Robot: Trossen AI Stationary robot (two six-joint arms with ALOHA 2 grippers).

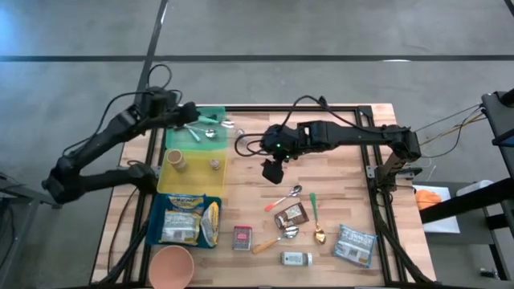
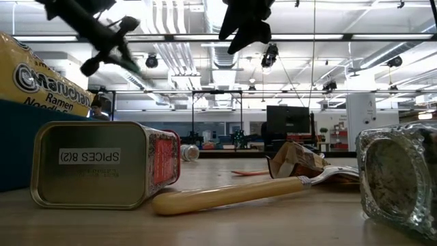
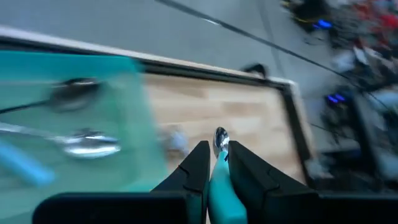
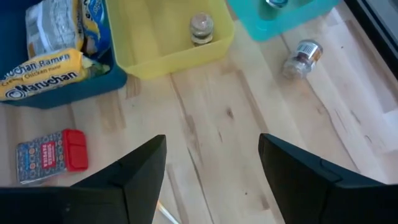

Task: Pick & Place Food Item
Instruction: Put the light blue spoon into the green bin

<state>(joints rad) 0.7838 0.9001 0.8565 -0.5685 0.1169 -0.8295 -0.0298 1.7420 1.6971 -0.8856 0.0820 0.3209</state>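
The wooden desk (image 1: 337,152) carried teal (image 1: 210,120), yellow (image 1: 193,164) and blue bins (image 1: 186,218) along its left edge; a pink bowl (image 1: 170,266) sat at the near left corner; spoons (image 1: 285,197), packets (image 1: 355,243) and a spice tin (image 1: 242,238) lay near the front edge.

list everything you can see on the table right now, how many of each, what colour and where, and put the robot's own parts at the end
Teal bin: one, far left, spoons inside.
Yellow bin: one, beside the teal bin, holding two small jars.
Blue bin: one, near left, holding ramen packs.
Pink bowl: one, near left corner.
Spice tin: one, red, lying near the middle.
Loose spoons: three, red-handled, wooden-handled and green-handled gold, right of centre.
Brown packet: one, among the spoons.
Spice jar: one, clear, near edge.
Silver pouch: one, near right.
Small jar: one, lying beside the teal bin.
Left claw: shut on a teal-handled spoon, above the teal bin.
Right claw: open, empty, above the table's middle.
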